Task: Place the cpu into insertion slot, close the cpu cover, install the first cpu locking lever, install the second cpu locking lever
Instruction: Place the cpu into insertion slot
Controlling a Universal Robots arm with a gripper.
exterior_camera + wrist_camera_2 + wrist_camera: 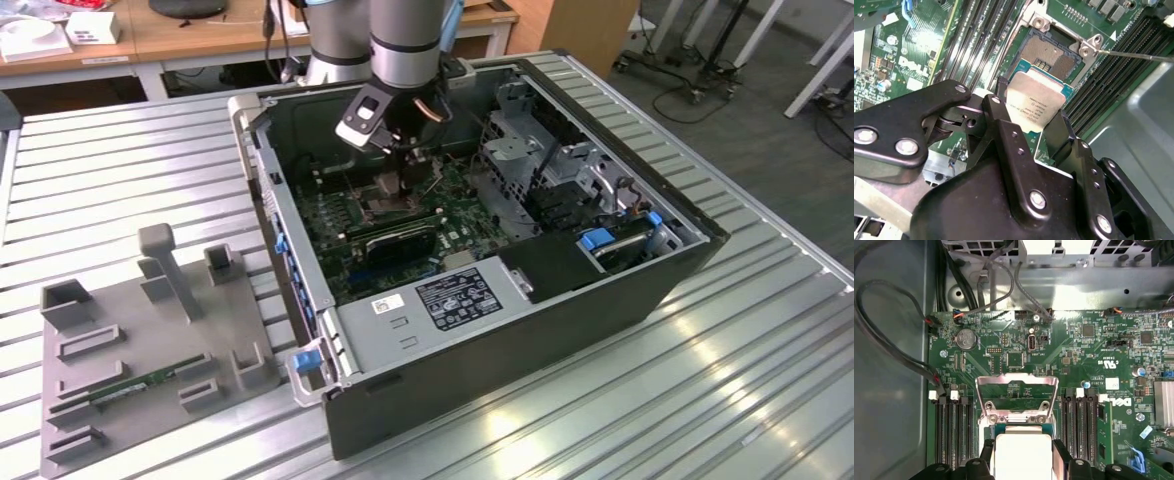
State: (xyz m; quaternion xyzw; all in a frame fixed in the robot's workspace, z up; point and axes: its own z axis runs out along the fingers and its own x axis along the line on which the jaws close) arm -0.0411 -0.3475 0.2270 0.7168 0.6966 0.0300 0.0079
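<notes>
Exterior view: arm vertical, upper centre, reaching down into the case. Gripper clenches the cpu close to the insertion slot.

- The gripper holds the cpu, a flat square chip with a pale silver metal face, between its two black fingers, one finger on each side.
- Just beyond the chip, the cpu cover, a thin silver metal frame with a large window, is opened up.
- Long black memory slots lie on both sides of the cpu, on the green motherboard.
- A round silver coin battery sits farther away, near black cables.
</notes>
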